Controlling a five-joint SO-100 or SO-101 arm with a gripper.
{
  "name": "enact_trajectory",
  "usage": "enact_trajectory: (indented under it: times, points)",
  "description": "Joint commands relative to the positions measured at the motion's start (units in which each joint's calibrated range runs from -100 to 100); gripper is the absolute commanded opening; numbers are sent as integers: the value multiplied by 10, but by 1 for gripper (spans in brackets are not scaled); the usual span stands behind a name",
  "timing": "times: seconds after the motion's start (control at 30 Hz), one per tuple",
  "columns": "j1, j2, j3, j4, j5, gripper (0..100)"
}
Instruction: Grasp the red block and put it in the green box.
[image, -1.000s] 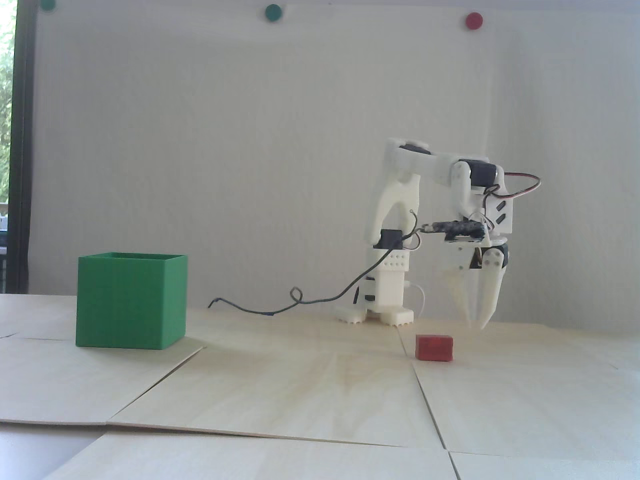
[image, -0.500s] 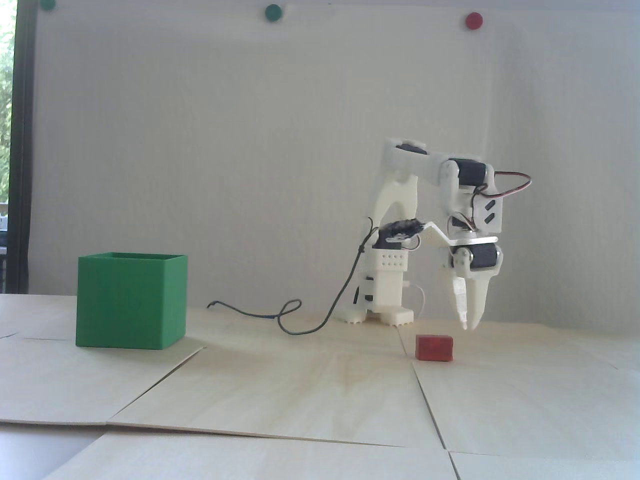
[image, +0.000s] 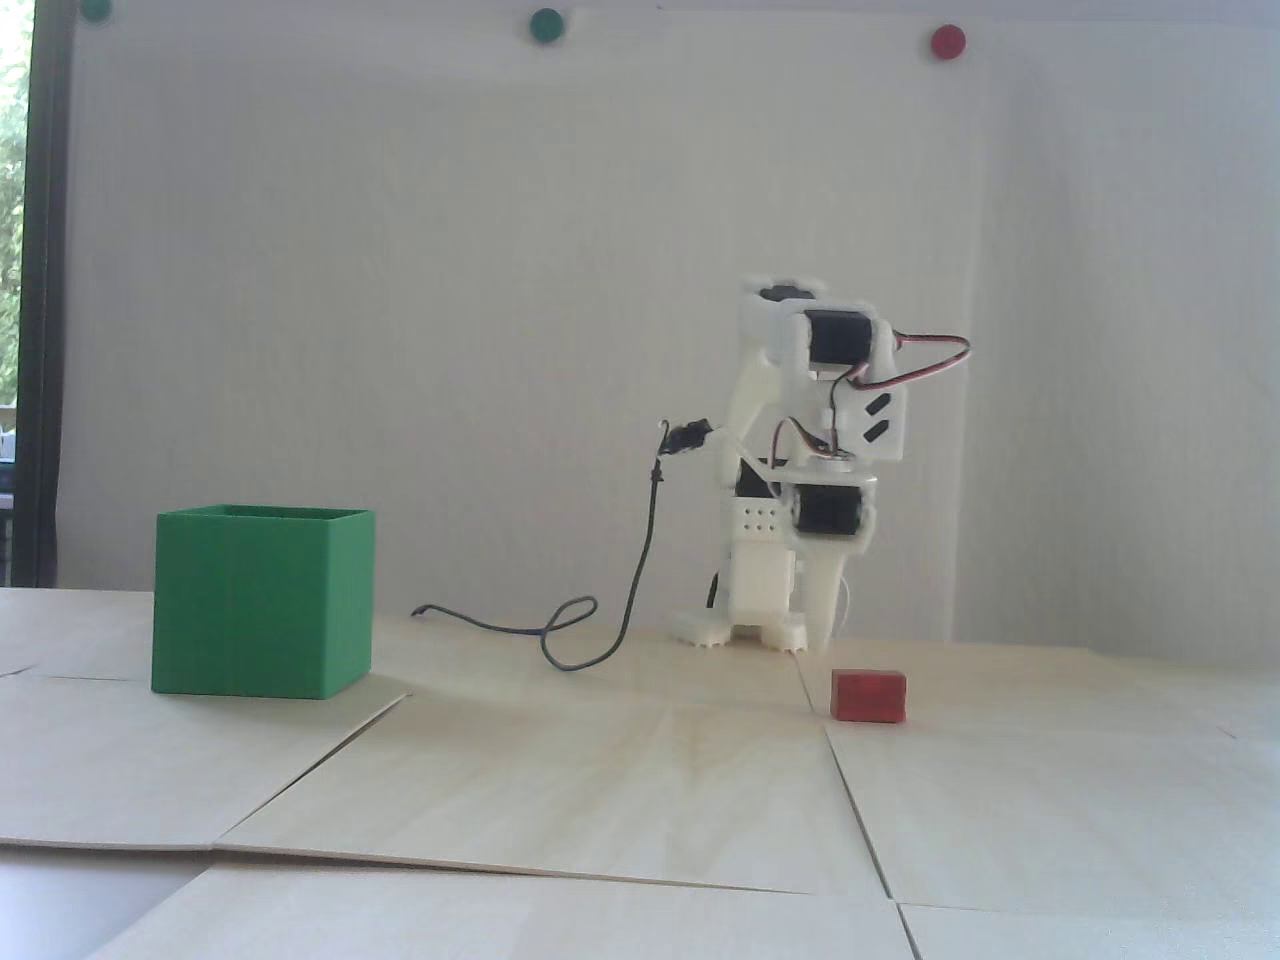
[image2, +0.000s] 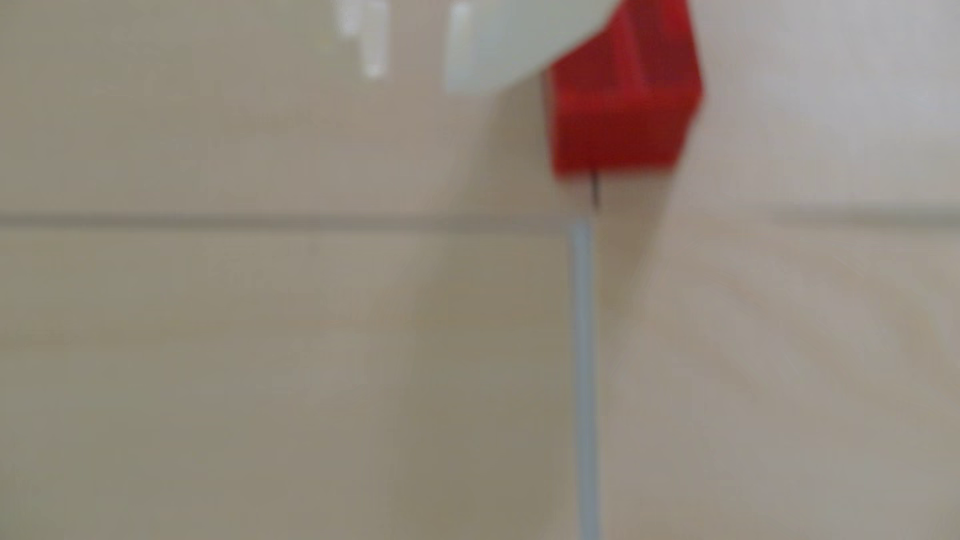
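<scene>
The red block (image: 869, 695) lies on the pale wooden table, right of centre in the fixed view. The green box (image: 262, 603) stands far to its left, open at the top. My gripper (image: 822, 640) points down just behind the block's left end, in front of the arm's base, with its tips near the table. In the blurred wrist view the gripper (image2: 421, 78) shows a narrow bare gap between its white fingers (image2: 498, 46). The red block (image2: 618, 114) sits just right of the wider finger, outside the gap and partly hidden by it.
A black cable (image: 600, 625) loops on the table between the box and the arm's base (image: 750, 600). The table is made of wooden panels with seams; one grey seam (image2: 584, 363) runs under the block. Round dots, green (image: 546, 25) and red (image: 947, 41), are on the wall.
The arm has swung left in the fixed view, carrying the gripper from right of the block to behind its left end. The wrist has turned and the cable has shifted. The block stayed put.
</scene>
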Motion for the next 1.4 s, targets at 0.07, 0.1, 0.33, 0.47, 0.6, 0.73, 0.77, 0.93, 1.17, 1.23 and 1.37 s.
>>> enact_trajectory:
  times: [0.07, 0.1, 0.33, 0.47, 0.6, 0.73, 0.77, 0.93, 1.17, 1.23, 1.37]
  points:
    - [28, -21, -68, 15, 39, 3]
    - [21, -21, -68, 16, 41, 3]
    - [-45, -21, -69, 60, 39, 3]
    - [-69, -21, -69, 55, 40, 3]
    - [-99, -21, -69, 58, 42, 3]
    - [-110, -21, -69, 57, 40, 3]
    - [-106, -21, -69, 55, 39, 5]
    - [-89, -13, -69, 55, 43, 21]
    - [-103, -13, -64, 60, 40, 34]
    - [-106, -12, -63, 57, 39, 35]
    - [-86, -10, -63, 39, 38, 35]
